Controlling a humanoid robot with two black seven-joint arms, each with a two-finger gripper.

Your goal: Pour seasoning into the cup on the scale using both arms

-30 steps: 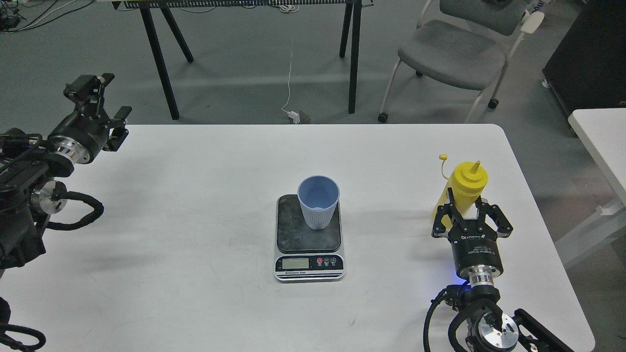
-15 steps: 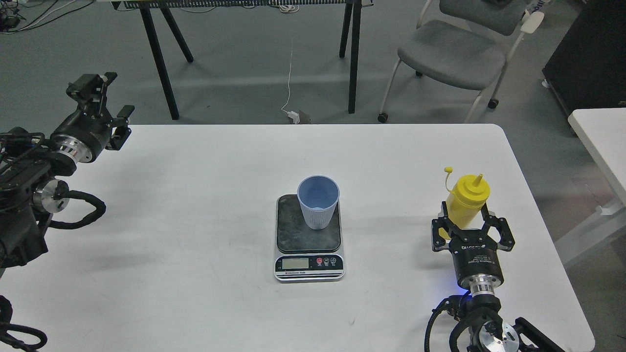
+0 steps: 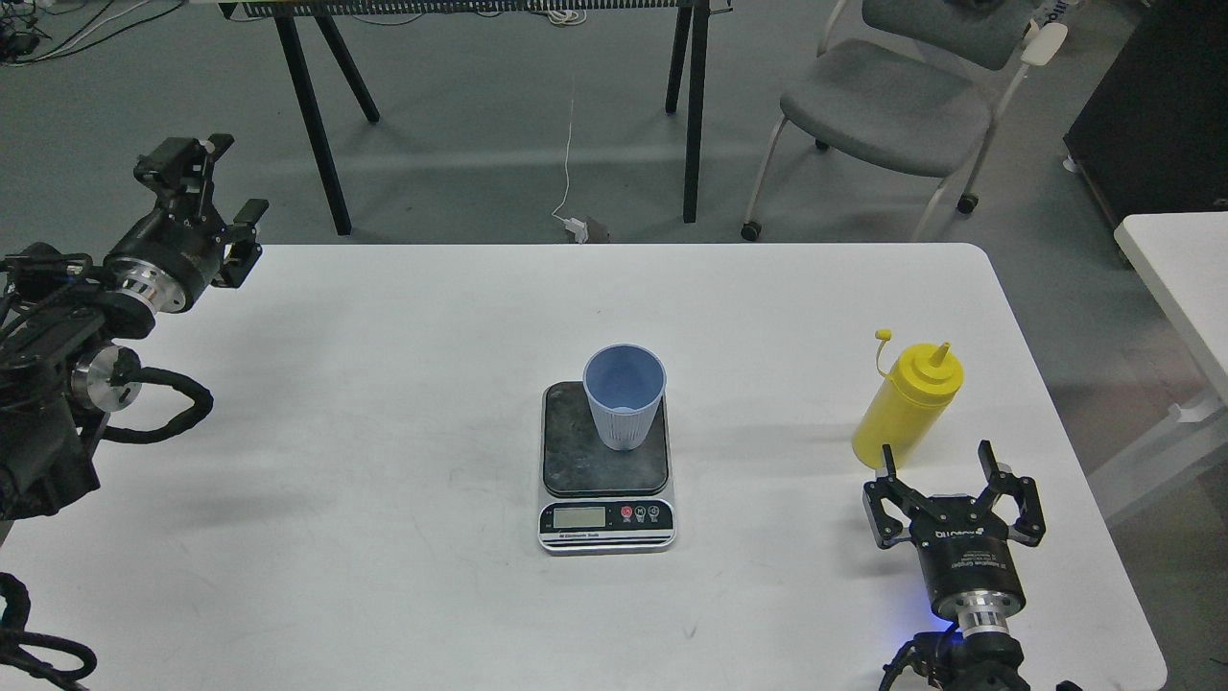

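Note:
The light blue ribbed cup [image 3: 625, 395] stands upright on the dark platform of the scale [image 3: 604, 468] at the table's middle. The yellow seasoning bottle [image 3: 907, 401] stands upright on the table at the right, its small tethered cap hanging off to the left of the nozzle. My right gripper [image 3: 936, 459] is open and empty, just in front of the bottle and apart from it. My left gripper [image 3: 213, 178] is open and empty, raised above the table's far left corner.
The white table [image 3: 403, 384] ends just right of the bottle. A grey chair [image 3: 887, 101] and black table legs [image 3: 312, 115] stand on the floor behind. A second white table [image 3: 1185, 278] is at the far right.
My right gripper set the bottle down, opened and drew back toward me. The bottle now stands free. My left gripper moved slightly up.

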